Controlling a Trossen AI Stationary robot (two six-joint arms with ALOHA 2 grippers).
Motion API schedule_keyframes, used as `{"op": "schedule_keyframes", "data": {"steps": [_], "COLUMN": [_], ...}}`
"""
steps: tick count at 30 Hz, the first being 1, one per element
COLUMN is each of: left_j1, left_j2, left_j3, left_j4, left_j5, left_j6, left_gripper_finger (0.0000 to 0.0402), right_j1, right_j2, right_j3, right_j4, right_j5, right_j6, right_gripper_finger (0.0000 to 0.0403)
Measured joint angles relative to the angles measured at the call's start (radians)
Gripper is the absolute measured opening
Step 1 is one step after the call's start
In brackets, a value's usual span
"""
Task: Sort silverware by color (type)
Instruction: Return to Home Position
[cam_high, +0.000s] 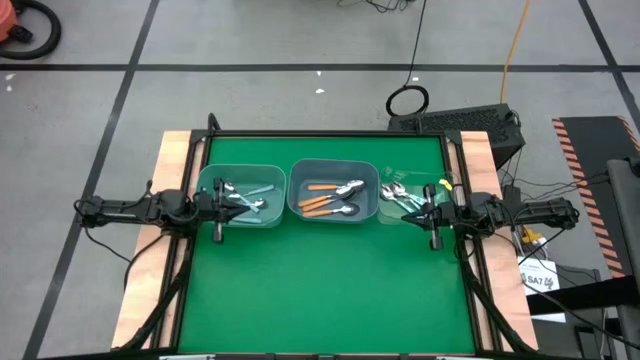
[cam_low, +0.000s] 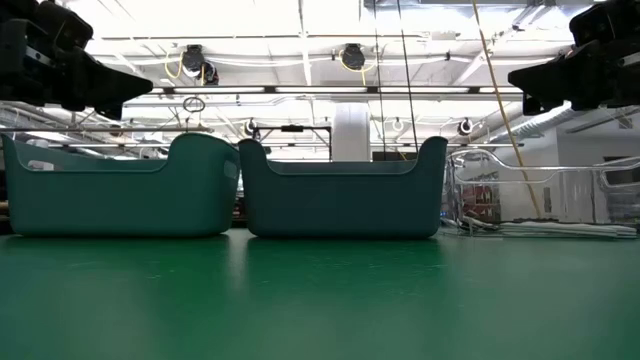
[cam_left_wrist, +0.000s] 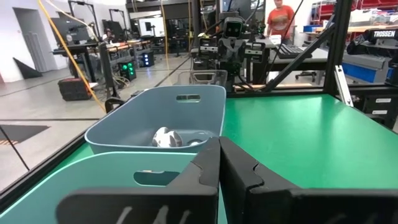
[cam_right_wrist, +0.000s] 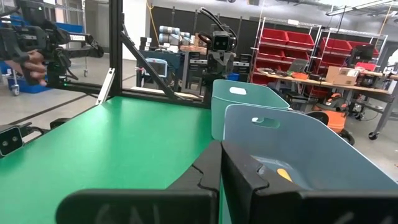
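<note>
Three bins in a row across the green bench. L bin w/ blue spoons, mid bin w/ orange spoons, clear R bin w/ other spoons. L hand over L bin, R hand over R bin.

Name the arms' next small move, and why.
Probably open the left gripper while both arms hold still: both have shut, empty fingers, and every visible spoon lies in a bin, none on the green mat.
</note>
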Motion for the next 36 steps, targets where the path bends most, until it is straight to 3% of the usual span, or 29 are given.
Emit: {"op": "schedule_keyframes", "data": {"steps": [36], "left_j1": [0.0], "left_j2": [0.001], "left_j3": [0.0], "left_j4": [0.002], "left_j5": [-0.007], "left_j6": [0.0], "left_gripper_finger": [0.0017], "right_j1": [0.0], "right_j2": [0.0], "right_j3": [0.0], "right_j4": [0.003], "right_j5": [-0.002], "right_j6": [0.0], "right_gripper_finger": [0.0006]}}
